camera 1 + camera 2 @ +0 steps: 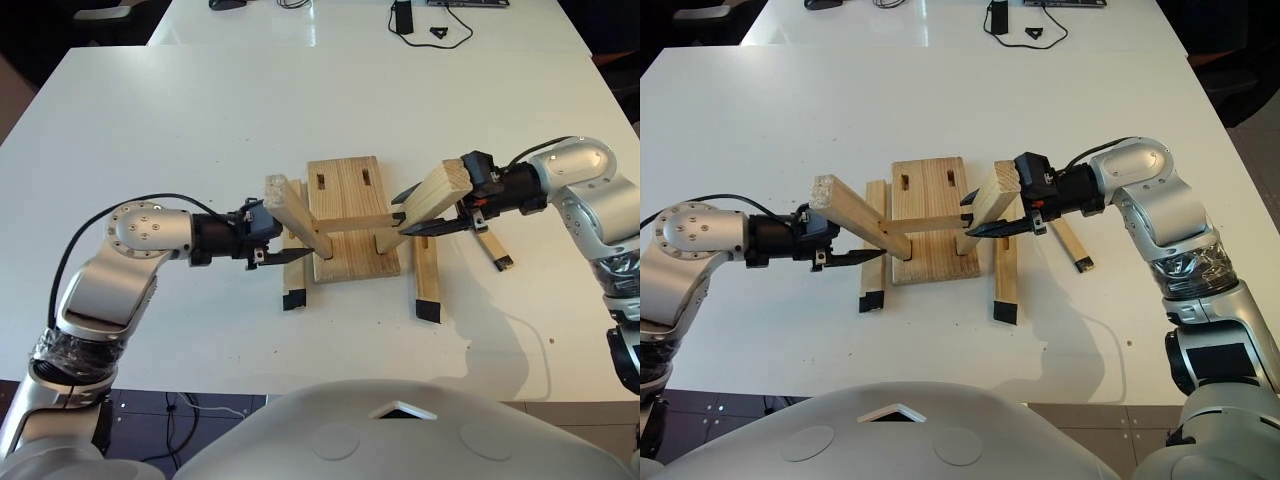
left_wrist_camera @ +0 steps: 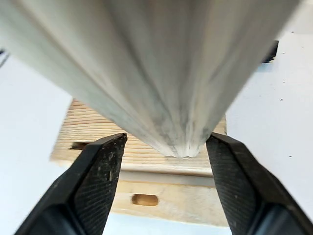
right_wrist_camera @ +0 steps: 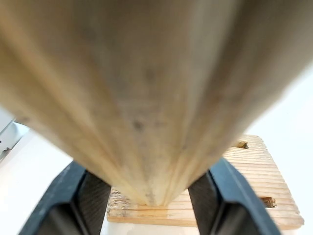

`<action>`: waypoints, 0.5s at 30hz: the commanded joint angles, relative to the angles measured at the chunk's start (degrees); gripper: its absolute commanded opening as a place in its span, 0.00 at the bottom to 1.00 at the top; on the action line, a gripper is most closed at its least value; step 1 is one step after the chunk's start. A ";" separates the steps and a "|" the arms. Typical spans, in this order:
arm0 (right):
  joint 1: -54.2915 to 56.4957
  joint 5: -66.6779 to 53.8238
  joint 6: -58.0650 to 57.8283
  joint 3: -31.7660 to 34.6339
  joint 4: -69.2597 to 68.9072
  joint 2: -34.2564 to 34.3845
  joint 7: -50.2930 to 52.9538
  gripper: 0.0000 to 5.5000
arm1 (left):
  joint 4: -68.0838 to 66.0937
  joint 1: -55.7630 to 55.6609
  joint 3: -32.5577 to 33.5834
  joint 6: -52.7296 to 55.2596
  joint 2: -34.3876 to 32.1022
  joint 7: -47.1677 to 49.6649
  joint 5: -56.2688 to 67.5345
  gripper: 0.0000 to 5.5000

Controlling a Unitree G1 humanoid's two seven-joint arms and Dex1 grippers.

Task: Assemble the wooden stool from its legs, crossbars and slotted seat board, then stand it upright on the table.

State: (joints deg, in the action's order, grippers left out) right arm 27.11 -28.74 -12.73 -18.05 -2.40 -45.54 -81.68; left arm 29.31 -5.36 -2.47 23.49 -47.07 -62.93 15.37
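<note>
Roughly at mid-frame in the head views, the seat board lies flat on the white table, its slots facing up. Over it, two legs lean outward with a crossbar running between them, its ends meeting both.

The left pincer comes in from the left of the frame and is letting go of the left leg. In its wrist view, the dark fingers stand apart on both sides of that leg. The right pincer comes in from the right and is likewise opening around the right leg, with a finger on each flank. Both legs tilt, upper ends outward and lower ends down toward the board. The lower ends touch the board.

Two loose legs with black tips lie flat on the table. One is just beside the board's left edge and the other is near its right edge. A short bar lies farther right, under the right arm.
</note>
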 commanded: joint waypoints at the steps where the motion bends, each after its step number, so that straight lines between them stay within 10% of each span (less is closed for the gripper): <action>1: 0.52 2.47 -0.36 1.18 -0.77 -0.84 -0.86 0.54 | 1.11 3.13 1.62 -2.92 -1.78 -0.09 0.39 0.66; 15: -1.93 10.98 6.25 3.12 13.68 -0.64 -3.35 0.55 | -10.14 16.26 -5.54 -16.78 4.77 10.22 -10.57 0.69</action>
State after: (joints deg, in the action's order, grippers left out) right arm 26.01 -19.74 -8.07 -13.66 8.78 -48.89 -86.30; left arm 21.50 11.84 -7.03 8.11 -44.19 -55.14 6.66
